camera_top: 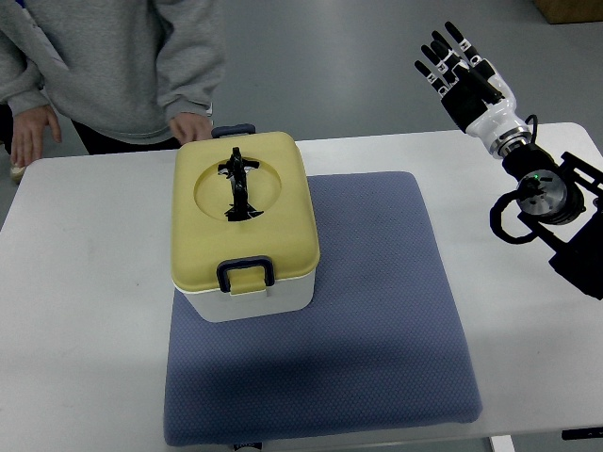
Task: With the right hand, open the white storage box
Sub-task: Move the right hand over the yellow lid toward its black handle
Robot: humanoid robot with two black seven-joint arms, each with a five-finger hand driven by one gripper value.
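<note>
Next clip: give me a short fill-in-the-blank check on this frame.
1. The storage box has a lid coloured ____.
2. The box stands on a blue ____.
3. The right robot hand holds ____, fingers spread.
4. The front latch on the lid is ____.

Missing words: yellow; mat; nothing; shut

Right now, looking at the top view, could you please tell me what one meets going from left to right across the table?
Bare table → storage box on the blue mat → right hand, raised with fingers spread.
</note>
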